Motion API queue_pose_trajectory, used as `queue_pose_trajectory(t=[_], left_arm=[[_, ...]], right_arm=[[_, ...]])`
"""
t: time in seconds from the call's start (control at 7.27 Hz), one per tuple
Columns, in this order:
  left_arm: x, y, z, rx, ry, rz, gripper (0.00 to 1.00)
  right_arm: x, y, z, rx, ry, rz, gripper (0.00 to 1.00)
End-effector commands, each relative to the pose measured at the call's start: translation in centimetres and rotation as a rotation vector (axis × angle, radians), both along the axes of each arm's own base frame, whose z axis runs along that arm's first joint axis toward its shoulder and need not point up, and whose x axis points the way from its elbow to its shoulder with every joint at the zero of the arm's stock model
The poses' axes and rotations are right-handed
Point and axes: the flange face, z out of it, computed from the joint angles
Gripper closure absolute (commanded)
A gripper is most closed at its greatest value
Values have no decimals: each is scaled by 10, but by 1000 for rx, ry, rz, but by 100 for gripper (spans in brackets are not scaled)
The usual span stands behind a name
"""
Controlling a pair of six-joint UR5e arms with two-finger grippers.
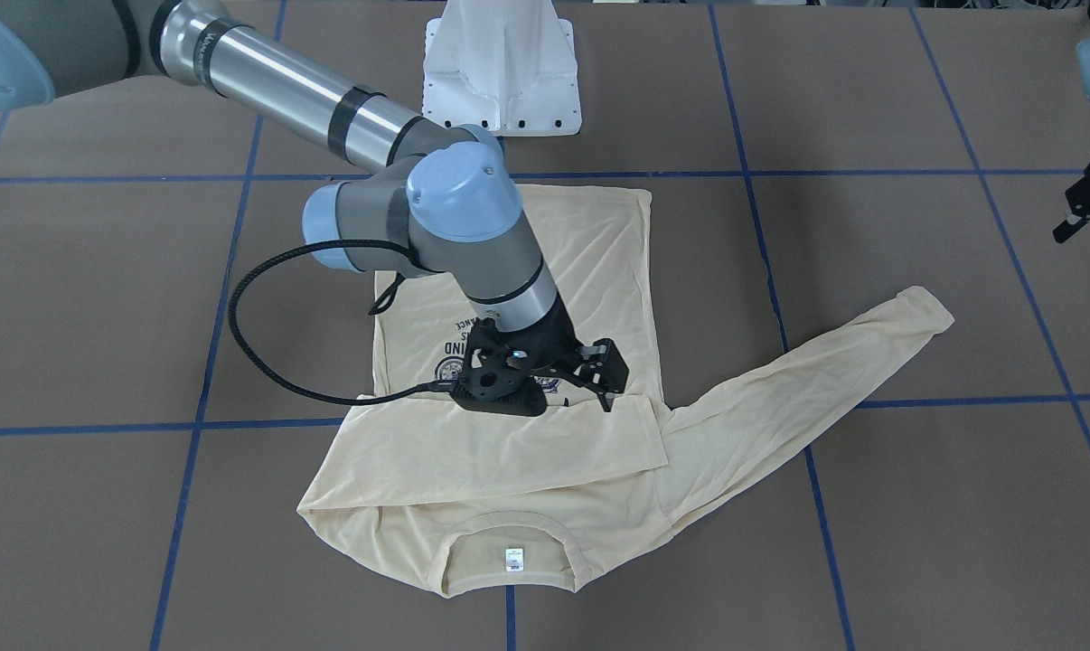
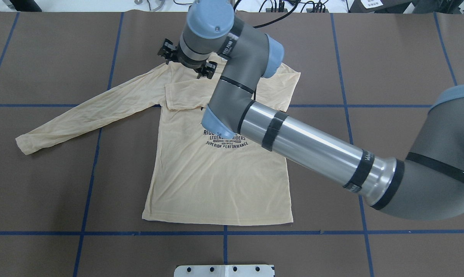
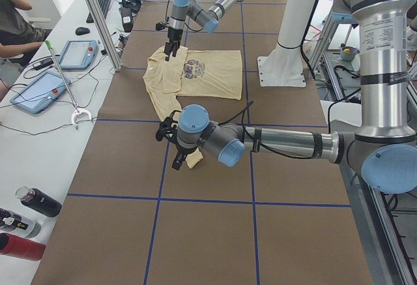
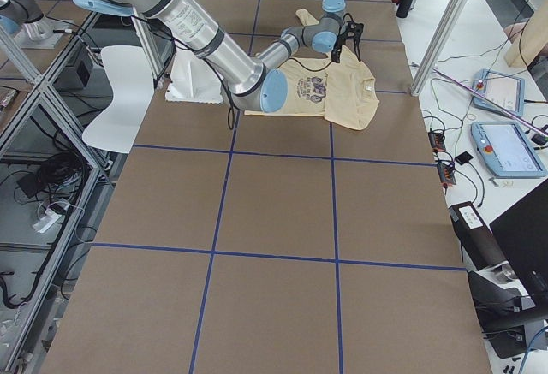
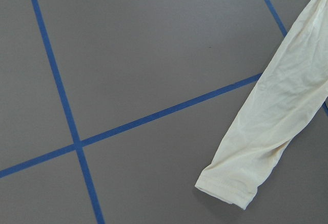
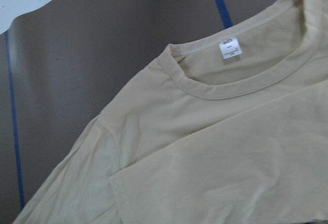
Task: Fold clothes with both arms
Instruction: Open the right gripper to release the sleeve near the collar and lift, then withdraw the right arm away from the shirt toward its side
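Note:
The clothes are one cream-yellow long-sleeved T-shirt [image 1: 590,244] [image 2: 216,184], lying flat with the print up and the neck label [image 1: 514,560] [image 6: 230,49] at the far edge. One sleeve [image 1: 509,448] [image 2: 186,94] is folded across the chest. The other sleeve [image 1: 807,389] [image 2: 89,111] stretches out toward the robot's left, with its cuff [image 5: 225,185] flat on the table. My right gripper [image 1: 606,389] [image 2: 166,50] hovers well above the folded sleeve's end, open and holding nothing. My left gripper [image 1: 1083,212] [image 3: 172,151] hangs above the outstretched cuff, also open and empty.
The white pedestal base [image 1: 502,72] [image 2: 224,270] stands at the robot's edge of the brown table, which is crossed by blue tape lines [image 5: 77,144]. In the exterior left view, tablets [image 3: 39,92] and bottles [image 3: 36,201] lie along a side bench where a person [image 3: 13,17] sits.

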Motion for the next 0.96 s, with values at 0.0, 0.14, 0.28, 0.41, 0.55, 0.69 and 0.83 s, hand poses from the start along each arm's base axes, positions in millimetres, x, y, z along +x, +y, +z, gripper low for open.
queue_pose_trajectory(t=[0.0, 0.14, 0.28, 0.41, 0.55, 0.69, 0.83], left_arm=[[42, -9, 35, -12, -36, 9, 1], [57, -34, 41, -23, -32, 22, 2], [78, -49, 50, -57, -32, 39, 8], [92, -55, 49, -94, -22, 33, 13], [117, -47, 51, -165, -14, 34, 13], [123, -40, 58, -228, 15, 54, 12], [125, -35, 80, -277, 35, 87, 13]], right_arm=[[87, 31, 80, -45, -10, -34, 2], [106, 41, 95, -41, -9, -32, 2], [106, 43, 96, -39, -7, -28, 2], [108, 42, 97, -38, -6, -24, 2], [107, 42, 96, -36, -7, -23, 2], [107, 43, 96, -35, -8, -23, 2], [108, 43, 95, -34, -9, -23, 2]])
